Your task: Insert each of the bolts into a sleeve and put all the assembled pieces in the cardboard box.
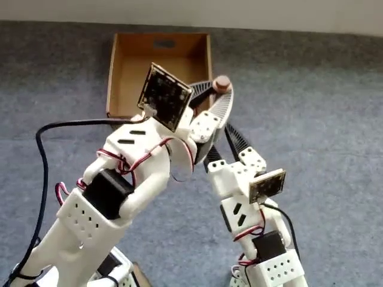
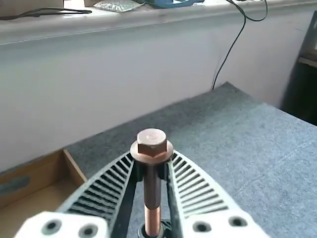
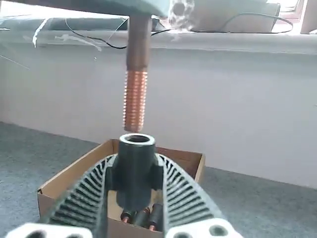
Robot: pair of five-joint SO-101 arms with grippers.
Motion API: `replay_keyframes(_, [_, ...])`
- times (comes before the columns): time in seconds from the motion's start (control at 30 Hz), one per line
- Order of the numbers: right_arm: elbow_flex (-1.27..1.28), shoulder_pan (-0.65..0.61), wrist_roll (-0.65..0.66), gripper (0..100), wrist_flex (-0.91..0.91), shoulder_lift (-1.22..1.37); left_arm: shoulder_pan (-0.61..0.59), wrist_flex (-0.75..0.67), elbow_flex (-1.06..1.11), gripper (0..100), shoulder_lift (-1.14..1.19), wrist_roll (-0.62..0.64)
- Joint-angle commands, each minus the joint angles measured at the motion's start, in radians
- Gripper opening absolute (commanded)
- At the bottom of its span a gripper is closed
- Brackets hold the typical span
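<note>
From above, the left gripper [image 1: 215, 95] is raised over the near right corner of the cardboard box [image 1: 114, 78]. It is clamped on a copper-coloured bolt [image 1: 222, 84] whose head points up. The right gripper [image 1: 222, 139] stands just below it, above the grey table [image 1: 323, 119].

In the left wrist view the two ribbed fingers [image 2: 193, 183] press on the bolt's shank just under its flanged head — the bolt runs straight between them, threads at the far end from the head.

In the right wrist view that arm's fingers [image 3: 178, 193] are closed round a dark sleeve [image 3: 134, 166], its open end up. The bolt's threaded tip hangs just above the opening, lined up with it, not yet inside. Behind, in the box, lie a few assembled pieces [image 3: 143, 215] — how many I cannot tell.
</note>
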Motion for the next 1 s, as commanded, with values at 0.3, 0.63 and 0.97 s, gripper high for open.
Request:
replay_keyframes(0.3, [-0.015, -0.008, 0.008, 0.6, -0.022, -0.007, 0.002, -0.040, 0.070, 1, -0.002, -0.009])
replay_keyframes(0.63, [-0.015, -0.008, 0.008, 0.6, -0.022, -0.007, -0.030, -0.152, 0.137, 1, -0.002, -0.009])
replay_keyframes(0.97, [-0.008, -0.008, 0.008, 0.6, -0.018, -0.007, -0.028, -0.138, 0.199, 1, -0.012, -0.003])
